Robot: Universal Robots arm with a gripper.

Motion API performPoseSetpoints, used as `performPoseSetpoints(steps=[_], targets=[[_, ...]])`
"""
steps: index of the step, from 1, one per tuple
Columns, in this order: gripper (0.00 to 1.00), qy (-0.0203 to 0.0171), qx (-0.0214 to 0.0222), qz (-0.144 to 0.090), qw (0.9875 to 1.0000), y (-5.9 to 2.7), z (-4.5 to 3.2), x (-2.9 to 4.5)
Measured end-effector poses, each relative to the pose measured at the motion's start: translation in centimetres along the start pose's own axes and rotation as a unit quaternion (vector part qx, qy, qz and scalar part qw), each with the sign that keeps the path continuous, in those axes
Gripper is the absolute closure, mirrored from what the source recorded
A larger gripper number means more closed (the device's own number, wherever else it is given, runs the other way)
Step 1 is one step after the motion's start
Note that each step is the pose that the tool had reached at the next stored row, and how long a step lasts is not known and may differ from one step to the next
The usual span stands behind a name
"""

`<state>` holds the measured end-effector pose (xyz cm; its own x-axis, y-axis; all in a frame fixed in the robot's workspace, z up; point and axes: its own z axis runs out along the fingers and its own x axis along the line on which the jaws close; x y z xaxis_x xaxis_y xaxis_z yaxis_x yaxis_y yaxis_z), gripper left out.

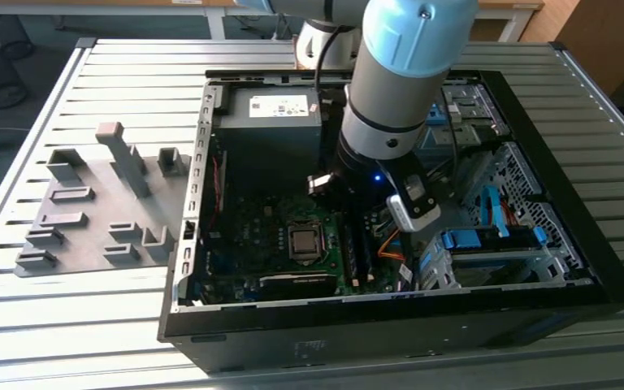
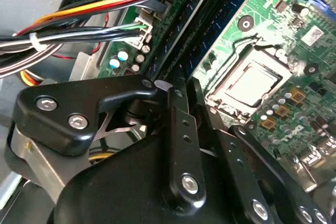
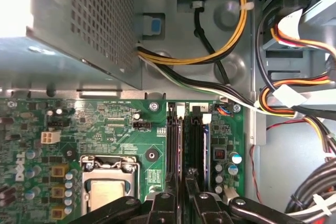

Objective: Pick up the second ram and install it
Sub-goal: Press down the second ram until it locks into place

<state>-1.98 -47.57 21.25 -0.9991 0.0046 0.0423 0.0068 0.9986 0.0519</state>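
Observation:
My gripper (image 3: 181,179) hangs low inside the open computer case (image 1: 572,268), over the memory slots beside the processor socket (image 3: 107,192). In both wrist views its black fingers (image 2: 176,129) stand close together, astride a thin dark stick seen edge-on. I take that stick for the second ram (image 3: 176,145), upright along its slot on the green motherboard (image 2: 294,19). Its edge (image 2: 184,51) runs in between the fingertips. Another stick (image 3: 205,140) stands in a neighbouring slot. In the exterior view the arm's wrist (image 1: 388,138) covers the fingers.
The power supply (image 1: 269,114) sits at the back of the case. Bundled coloured cables (image 3: 294,98) run close by the slots. A drive cage with blue clips (image 1: 496,244) lies on the exterior view's right. A grey fixture plate with blocks (image 1: 95,203) lies outside the case.

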Motion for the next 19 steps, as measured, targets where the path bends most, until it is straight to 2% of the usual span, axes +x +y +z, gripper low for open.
performPoseSetpoints(steps=[4,10,15,17,19], targets=[[0.79,0.0013,0.0002,0.0,1.0,0.04,-0.83,0.03],[0.79,0.0057,0.0015,0.0,1.0,0.12,-2.16,0.09],[0.8,0.006,0.002,0.0,1.0,0.12,-2.2,0.09],[0.89,0.006,0.0021,0.0,1.0,0.12,-2.2,0.09],[0.89,0.0059,0.0021,0.0,1.0,0.12,-2.12,0.09]])
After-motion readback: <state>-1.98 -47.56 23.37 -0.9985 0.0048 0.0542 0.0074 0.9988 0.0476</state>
